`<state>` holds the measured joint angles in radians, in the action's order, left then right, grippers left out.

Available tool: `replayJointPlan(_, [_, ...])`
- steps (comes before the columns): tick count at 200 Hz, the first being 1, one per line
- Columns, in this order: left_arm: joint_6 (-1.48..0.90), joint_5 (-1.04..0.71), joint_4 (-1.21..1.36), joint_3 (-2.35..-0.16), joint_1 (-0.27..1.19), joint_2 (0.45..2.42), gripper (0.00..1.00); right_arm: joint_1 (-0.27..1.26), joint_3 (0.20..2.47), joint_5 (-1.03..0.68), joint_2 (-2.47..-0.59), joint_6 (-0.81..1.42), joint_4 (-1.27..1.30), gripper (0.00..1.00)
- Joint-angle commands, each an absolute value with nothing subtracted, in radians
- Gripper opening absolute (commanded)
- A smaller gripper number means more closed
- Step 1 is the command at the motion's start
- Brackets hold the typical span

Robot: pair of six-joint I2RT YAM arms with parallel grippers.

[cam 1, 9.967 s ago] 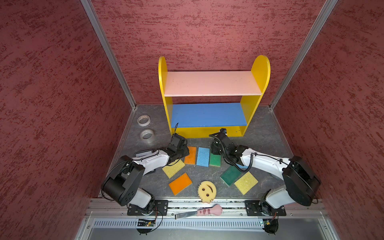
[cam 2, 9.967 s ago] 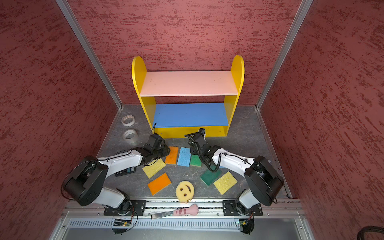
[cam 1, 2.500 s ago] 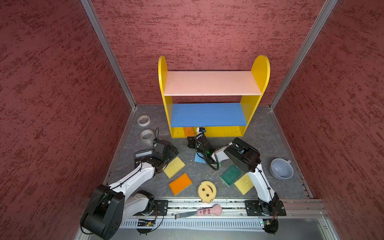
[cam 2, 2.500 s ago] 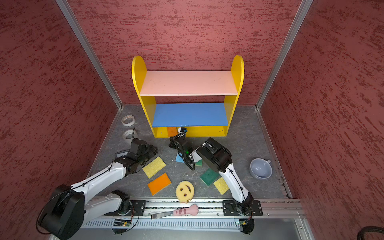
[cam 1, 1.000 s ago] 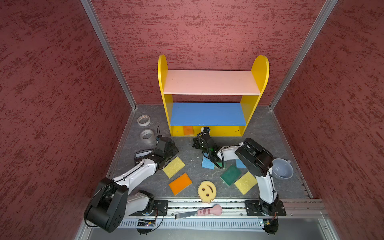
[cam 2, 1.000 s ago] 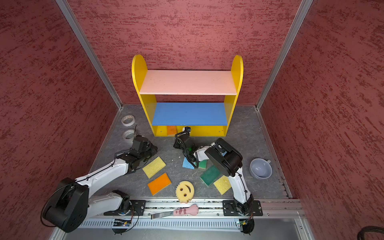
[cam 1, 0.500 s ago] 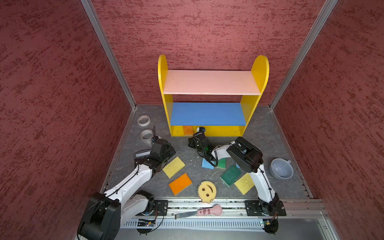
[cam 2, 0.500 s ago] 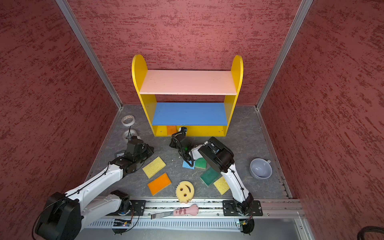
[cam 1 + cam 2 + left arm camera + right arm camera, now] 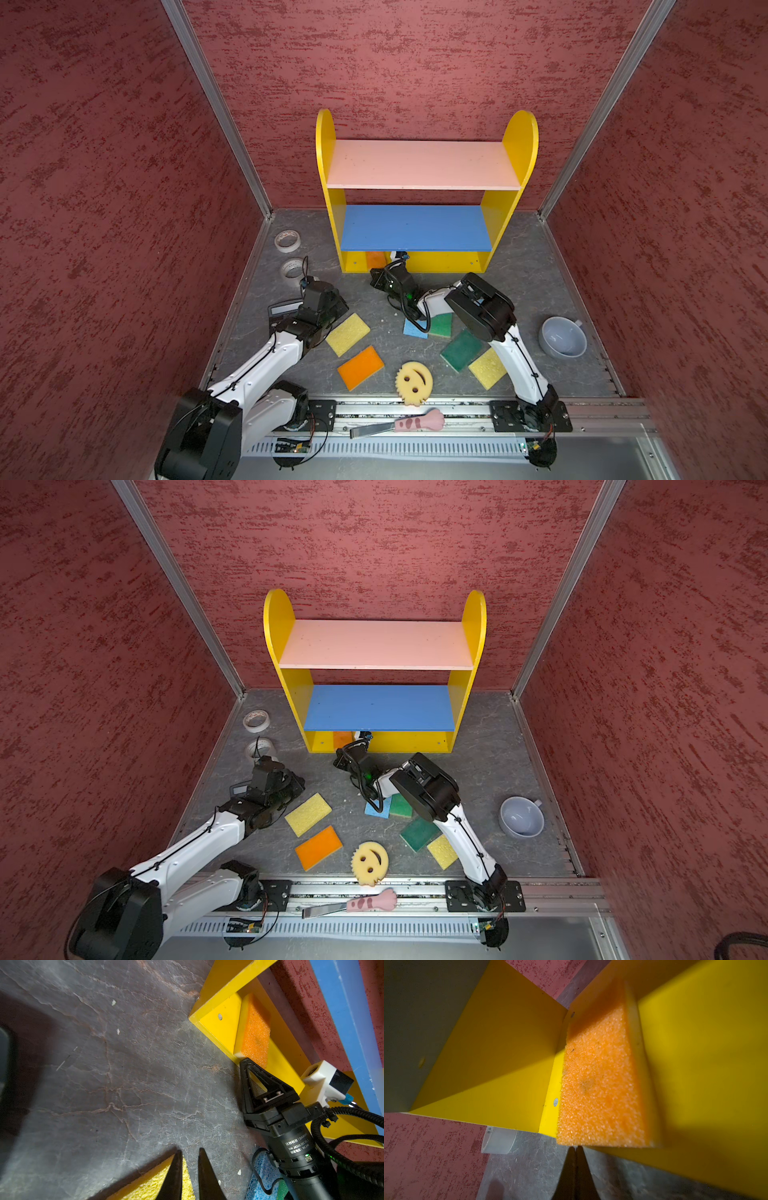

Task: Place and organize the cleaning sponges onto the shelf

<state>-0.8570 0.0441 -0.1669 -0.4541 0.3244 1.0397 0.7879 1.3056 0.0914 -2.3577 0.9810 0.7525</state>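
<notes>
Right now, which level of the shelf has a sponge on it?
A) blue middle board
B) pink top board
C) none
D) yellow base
D: an orange sponge lies on the yellow base of the shelf, near its left end. The pink top board and blue middle board are bare.

Shelf (image 9: 326, 166) upright at back wall; orange sponge (image 9: 375, 259) flat on left end of its yellow base; loose on floor in front: yellow sponge (image 9: 348, 334), second orange sponge (image 9: 360, 368), round smiley sponge (image 9: 414, 382), blue sponge (image 9: 412, 329) touching green sponge (image 9: 442, 326), dark green sponge (image 9: 461, 351) just beside second yellow sponge (image 9: 486, 368).
</notes>
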Motion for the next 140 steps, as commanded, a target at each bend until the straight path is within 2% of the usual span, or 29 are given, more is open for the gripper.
replayJointPlan(1, [-0.844, 0.040, -0.164, -0.443, 0.319, 1.040, 0.17, 0.784, 1.322, 0.120, -2.421, 1.023, 0.696, 0.00])
replayJointPlan(80, [-0.850, 0.038, -0.155, -0.435, 0.317, 1.040, 0.17, 0.784, 1.298, 0.114, -2.408, 1.019, 0.694, 0.00])
replayJointPlan(110, [-0.850, 0.041, -0.160, -0.435, 0.317, 1.020, 0.28, 0.786, 1.264, 0.092, -2.366, 0.986, 0.666, 0.00])
replayJointPlan(140, [-0.844, 0.062, -0.163, -0.440, 0.316, 0.988, 0.33, 0.797, 1.246, 0.053, -2.288, 0.889, 0.594, 0.00])
